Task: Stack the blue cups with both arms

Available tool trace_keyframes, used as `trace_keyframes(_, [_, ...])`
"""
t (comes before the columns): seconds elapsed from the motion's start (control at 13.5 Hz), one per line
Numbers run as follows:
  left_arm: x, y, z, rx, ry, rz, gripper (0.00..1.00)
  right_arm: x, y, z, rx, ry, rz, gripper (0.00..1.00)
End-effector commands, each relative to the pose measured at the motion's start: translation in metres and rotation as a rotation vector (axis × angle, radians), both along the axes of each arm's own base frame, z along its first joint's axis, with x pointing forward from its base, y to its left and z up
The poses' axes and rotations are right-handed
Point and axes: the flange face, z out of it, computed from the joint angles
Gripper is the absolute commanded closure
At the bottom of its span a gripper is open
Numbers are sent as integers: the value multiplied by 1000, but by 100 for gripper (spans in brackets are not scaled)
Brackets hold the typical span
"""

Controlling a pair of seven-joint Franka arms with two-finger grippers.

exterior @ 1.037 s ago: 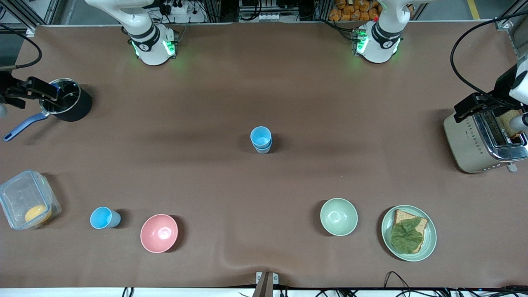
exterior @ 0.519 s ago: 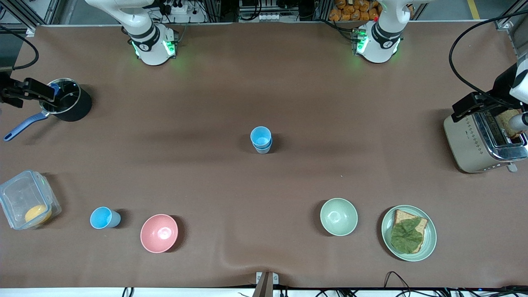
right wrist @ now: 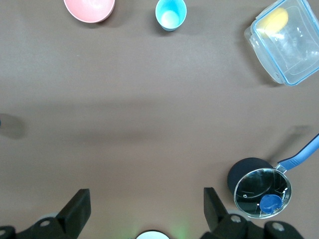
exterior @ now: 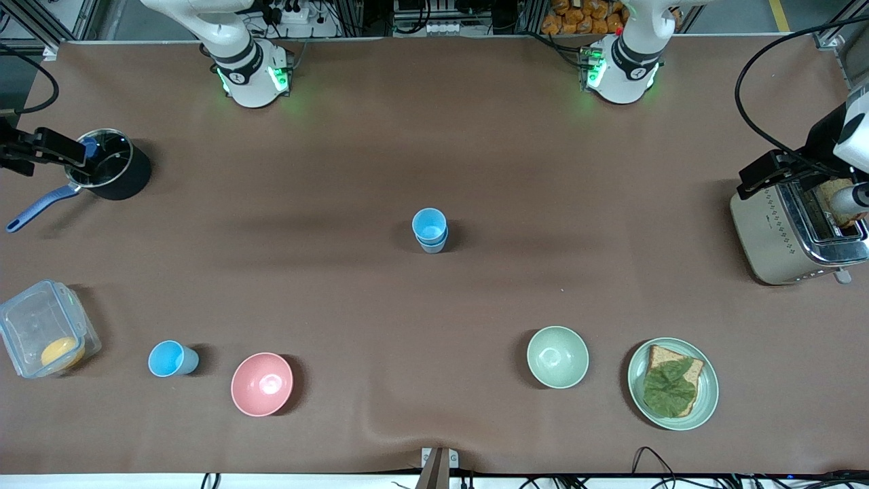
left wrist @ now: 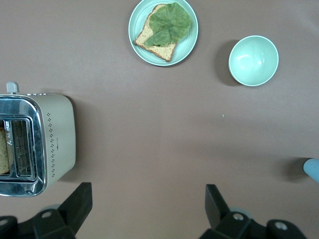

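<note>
two blue cups already nested into one stack (exterior: 430, 231) mid-table, brighter one sitting in the paler greyish one. third blue cup (exterior: 170, 358) standing alone, upright, toward the right arm's end of the table, nearer the front camera than the stack and well apart from it, just beside the pink bowl (exterior: 262, 384); also showing in the right wrist view (right wrist: 170, 14) with the bowl (right wrist: 89, 8) next to it.

left gripper (left wrist: 148, 206) up high over bare table near the toaster (left wrist: 37, 143), fingers spread wide, nothing between them. in the front view, parked over the toaster (exterior: 794, 231) at the left arm's end of the table. a sliver of blue cup (left wrist: 312, 171) just peeking in at the edge of the left wrist view.

right gripper (right wrist: 147, 208) same deal, spread wide and empty, hanging high over bare table beside the black saucepan (right wrist: 259, 188). in the front view, out at the right arm's end next to that saucepan (exterior: 108, 170).

also lying around: pale green bowl (exterior: 557, 356), plate (exterior: 706, 401) with bread and a leaf, clear container (exterior: 42, 336) with something yellow inside.
</note>
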Motion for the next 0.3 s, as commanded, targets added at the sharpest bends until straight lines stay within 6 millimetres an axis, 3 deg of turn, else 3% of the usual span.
trace_keyframes(0.0, [-4, 0, 6, -20, 7, 15, 0, -9, 2, 3, -14, -1, -8, 0])
trace_keyframes(0.22, [-4, -1, 6, -20, 8, 14, 0, -9, 3, 4, -14, -2, -5, 0])
